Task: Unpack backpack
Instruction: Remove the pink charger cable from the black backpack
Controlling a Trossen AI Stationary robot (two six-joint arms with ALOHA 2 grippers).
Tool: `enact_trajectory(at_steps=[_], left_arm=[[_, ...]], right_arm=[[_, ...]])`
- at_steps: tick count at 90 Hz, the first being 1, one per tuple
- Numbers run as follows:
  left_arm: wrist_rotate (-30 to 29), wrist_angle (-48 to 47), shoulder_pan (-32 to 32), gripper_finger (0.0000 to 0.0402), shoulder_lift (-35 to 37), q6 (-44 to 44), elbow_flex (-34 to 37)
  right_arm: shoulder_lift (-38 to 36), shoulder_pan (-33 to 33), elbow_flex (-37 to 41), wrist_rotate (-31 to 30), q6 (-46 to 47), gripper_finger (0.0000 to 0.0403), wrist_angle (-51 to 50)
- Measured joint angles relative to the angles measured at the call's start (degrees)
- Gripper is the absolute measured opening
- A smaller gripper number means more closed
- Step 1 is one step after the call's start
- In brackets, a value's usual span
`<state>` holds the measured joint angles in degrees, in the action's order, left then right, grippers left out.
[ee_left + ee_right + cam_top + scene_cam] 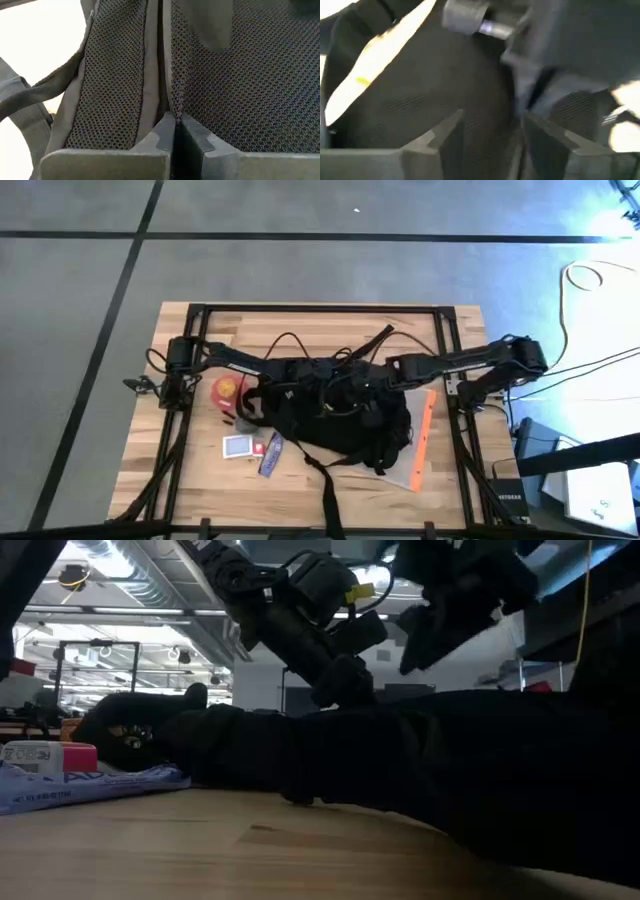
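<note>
A: What's the setting?

B: A pale wooden table [330, 490] on a grey floor crossed by dark lines. The backpack [335, 415] lies flat near the middle of the table, mesh back panel facing up, straps trailing toward the near edge.

A: Why are both arms crowded over it?

B: My guess is they are hunting for a way in. The left gripper [175, 131] is pressed down on the mesh with its fingers clenched together, seemingly pinching the seam between two padded panels; whether it truly has fabric I cannot say. The right gripper [490, 130] hovers over the pack's other half with its fingers spread apart, holding nothing, probably ready to take hold once a flap lifts.

A: And the loose things?

B: Counted: one red round object [226, 388], one small white box [238, 446], one blue packet [270, 458], all just beside the pack on the left arm's side, most likely already unpacked. One orange strip [422, 442] lies along the pack's opposite side, on a flat grey sheet [405, 475] partly under it.

A: So one backpack, two arms?

B: Yes.
</note>
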<state>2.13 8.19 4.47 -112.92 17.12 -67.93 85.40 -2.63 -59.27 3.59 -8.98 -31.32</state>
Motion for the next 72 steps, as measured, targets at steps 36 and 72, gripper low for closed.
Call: enact_trajectory(at_steps=[36, 72], left_arm=[[0.0, -1.61, -3.58, 0.0, 0.35, -0.3, -0.05], [-3.48, -0.31, -4.02, 0.0, 2.8, -0.24, -0.07]], right_arm=[[4.69, 0.02, 0.0, -3.79, 3.39, 0.0088, -2.57], [4.86, -2.76, 5.64, -2.32, 5.72, 0.0116, 0.97]])
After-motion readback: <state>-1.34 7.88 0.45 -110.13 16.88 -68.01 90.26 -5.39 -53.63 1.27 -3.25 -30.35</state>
